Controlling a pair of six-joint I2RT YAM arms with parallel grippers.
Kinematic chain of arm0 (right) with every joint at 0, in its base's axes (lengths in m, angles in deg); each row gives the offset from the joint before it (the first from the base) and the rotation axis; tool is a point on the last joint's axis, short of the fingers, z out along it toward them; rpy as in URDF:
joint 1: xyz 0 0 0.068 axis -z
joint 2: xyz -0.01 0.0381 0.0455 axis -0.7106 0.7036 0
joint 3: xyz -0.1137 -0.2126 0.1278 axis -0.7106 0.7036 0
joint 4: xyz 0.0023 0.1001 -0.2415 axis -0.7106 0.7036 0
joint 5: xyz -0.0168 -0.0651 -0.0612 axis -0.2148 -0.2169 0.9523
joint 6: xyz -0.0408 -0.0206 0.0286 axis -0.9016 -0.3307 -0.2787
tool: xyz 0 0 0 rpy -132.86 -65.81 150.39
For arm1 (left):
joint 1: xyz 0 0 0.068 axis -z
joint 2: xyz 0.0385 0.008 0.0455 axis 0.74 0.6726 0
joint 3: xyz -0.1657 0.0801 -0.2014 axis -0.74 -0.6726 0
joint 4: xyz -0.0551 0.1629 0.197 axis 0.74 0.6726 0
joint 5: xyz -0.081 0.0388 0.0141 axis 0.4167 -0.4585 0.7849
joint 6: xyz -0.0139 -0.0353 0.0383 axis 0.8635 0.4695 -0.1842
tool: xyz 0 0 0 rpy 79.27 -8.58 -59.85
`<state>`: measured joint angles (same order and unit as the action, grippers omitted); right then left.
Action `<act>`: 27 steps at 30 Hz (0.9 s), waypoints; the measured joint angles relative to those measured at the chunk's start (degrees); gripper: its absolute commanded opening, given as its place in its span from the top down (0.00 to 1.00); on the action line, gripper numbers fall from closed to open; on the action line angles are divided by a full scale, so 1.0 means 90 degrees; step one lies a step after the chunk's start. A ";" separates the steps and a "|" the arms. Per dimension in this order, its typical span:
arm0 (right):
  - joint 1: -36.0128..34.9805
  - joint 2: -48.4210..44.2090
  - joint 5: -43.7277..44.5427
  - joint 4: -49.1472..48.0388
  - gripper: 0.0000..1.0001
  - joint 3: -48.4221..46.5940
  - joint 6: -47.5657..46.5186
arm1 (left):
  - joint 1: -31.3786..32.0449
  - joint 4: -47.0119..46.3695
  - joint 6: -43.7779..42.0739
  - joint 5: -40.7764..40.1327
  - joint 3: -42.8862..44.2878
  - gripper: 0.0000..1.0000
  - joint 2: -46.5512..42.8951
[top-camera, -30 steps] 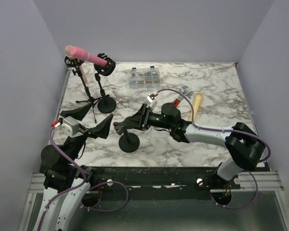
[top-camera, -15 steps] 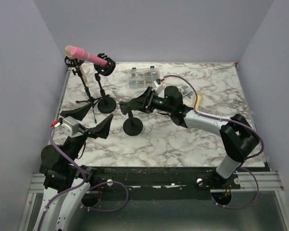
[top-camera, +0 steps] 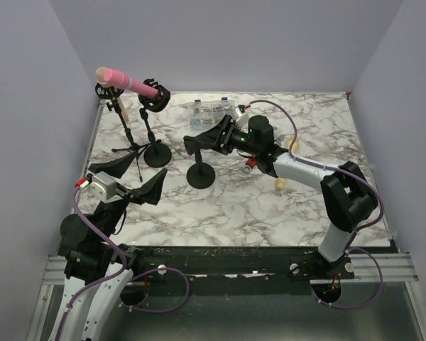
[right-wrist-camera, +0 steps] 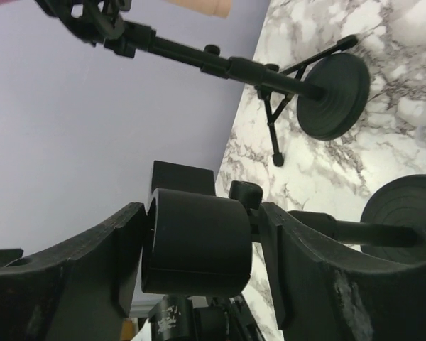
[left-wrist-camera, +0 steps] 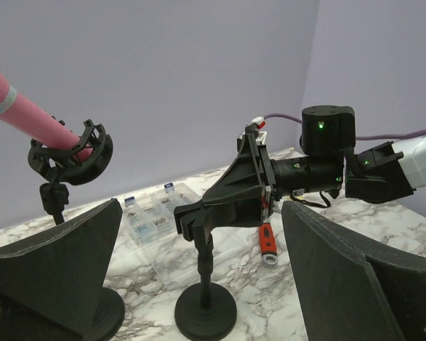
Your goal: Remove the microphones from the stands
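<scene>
The pink microphone sits in a black shock mount on a round-based stand at the back left; it also shows in the left wrist view. My right gripper is opening around the clip head of a second, empty round-based stand in the middle of the table. My left gripper is open and empty near the front left, facing that empty stand.
A tripod stand stands left of the shock-mount stand. A clear parts box lies at the back. A red-handled tool and a beige handle lie under my right arm. Walls close in left and right.
My right gripper has carried the empty stand from the front middle toward the back, nearer the parts box. The left arm and the microphone have not moved.
</scene>
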<state>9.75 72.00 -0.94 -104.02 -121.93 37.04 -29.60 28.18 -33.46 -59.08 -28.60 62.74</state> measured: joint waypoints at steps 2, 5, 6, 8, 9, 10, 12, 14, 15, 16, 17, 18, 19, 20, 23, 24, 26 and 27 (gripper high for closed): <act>0.0066 0.0046 0.0032 0.0075 0.13 -0.0046 -0.0250 | 0.0000 0.0002 0.0002 -0.0002 0.0000 0.01 0.0000; 0.0121 0.0056 0.0039 0.0245 0.00 -0.0085 -0.0512 | 0.0000 0.0002 0.0022 -0.0007 0.0000 0.01 0.0000; 0.0129 0.0056 0.0046 0.0313 0.00 -0.0097 -0.0561 | 0.0000 0.0002 0.0029 -0.0010 0.0000 0.01 0.0000; 0.0126 0.0010 0.0078 0.0517 0.00 -0.0151 -0.0724 | 0.0000 0.0002 0.0044 -0.0019 0.0000 0.01 -0.0002; 0.0126 -0.0034 0.0114 0.0629 0.00 -0.0177 -0.0823 | 0.0000 0.0005 0.0051 -0.0036 0.0000 0.01 -0.0002; 0.0126 -0.0102 0.0172 0.0755 0.00 -0.0185 -0.0918 | 0.0000 0.0005 0.0070 -0.0075 0.0000 0.01 -0.0002; 0.0121 -0.0270 0.0308 0.1052 0.00 -0.0185 -0.1088 | 0.0000 0.0010 0.0100 -0.0172 0.0000 0.01 -0.0002; 0.0121 -0.0440 0.0437 0.1350 0.00 -0.0187 -0.1258 | 0.0000 0.0019 0.0126 -0.0282 0.0000 0.01 -0.0002; 0.0121 -0.0522 0.0493 0.1501 0.00 -0.0189 -0.1328 | -0.0002 0.0024 0.0136 -0.0323 0.0000 0.01 -0.0002; 0.0121 -0.0610 0.0544 0.1666 0.00 -0.0199 -0.1396 | -0.0007 0.0027 0.0146 -0.0357 0.0000 0.01 0.0000; 0.0119 -0.0709 0.0595 0.1838 0.00 -0.0211 -0.1474 | -0.0017 0.0032 0.0160 -0.0406 0.0000 0.01 0.0000; 0.0121 -0.0818 0.0658 0.2023 0.00 -0.0219 -0.1562 | -0.0022 0.0039 0.0182 -0.0454 0.0000 0.01 0.0012; 0.0121 -0.0942 0.0719 0.2208 0.00 -0.0226 -0.1659 | -0.0032 0.0036 0.0202 -0.0474 0.0000 0.01 0.0024; 0.0121 -0.1071 0.0809 0.2399 0.00 -0.0231 -0.1761 | -0.0049 0.0036 0.0231 -0.0505 0.0000 0.01 0.0066; 0.0121 -0.1450 0.1039 0.2931 0.00 -0.0294 -0.2028 | -0.0097 0.0051 0.0311 -0.0595 0.0000 0.01 0.0216; 0.0124 -0.1583 0.1105 0.3065 0.00 -0.0325 -0.2110 | -0.0117 0.0053 0.0335 -0.0617 0.0000 0.01 0.0277; 0.0124 -0.1834 0.1226 0.3235 0.00 -0.0362 -0.2244 | -0.0151 0.0053 0.0398 -0.0682 0.0000 0.01 0.0415; 0.0124 -0.1950 0.1282 0.3264 0.00 -0.0364 -0.2302 | -0.0165 0.0056 0.0423 -0.0714 0.0000 0.01 0.0464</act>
<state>10.87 54.45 10.60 -74.65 -125.20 16.32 -31.09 28.68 -29.66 -65.50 -28.60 66.92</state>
